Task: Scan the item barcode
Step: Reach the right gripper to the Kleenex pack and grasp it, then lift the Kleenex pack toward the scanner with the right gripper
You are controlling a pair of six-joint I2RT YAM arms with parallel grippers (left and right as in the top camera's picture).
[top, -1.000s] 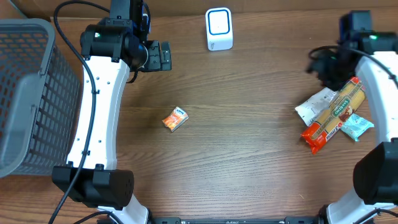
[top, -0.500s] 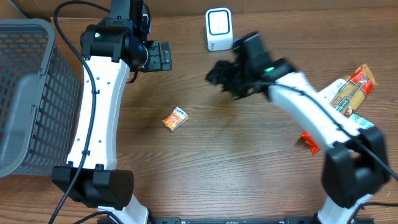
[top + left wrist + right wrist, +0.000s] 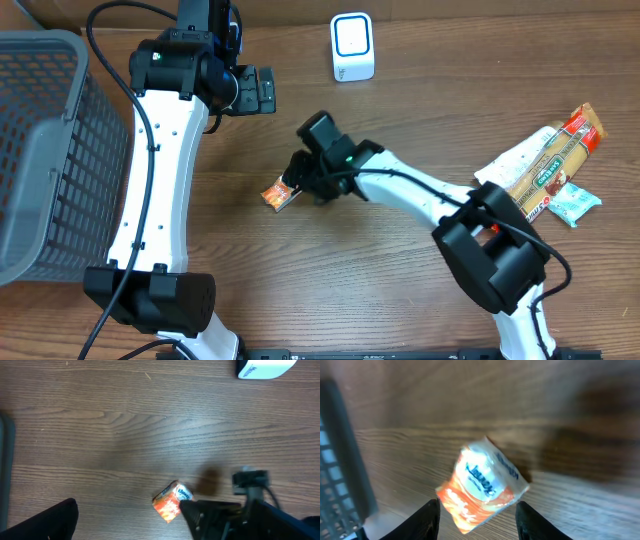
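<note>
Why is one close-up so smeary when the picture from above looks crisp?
Right wrist view: wood grain smeared, worst top right; the orange packet between the dark fingers looks soft, probably motion blur. Overhead view: sharp, evenly lit. Left wrist view: mostly sharp, a dim shadow right of the packet.

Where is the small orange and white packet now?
In the overhead view, the orange and white packet lies on the wooden table, left of centre, beside the right gripper.
</note>
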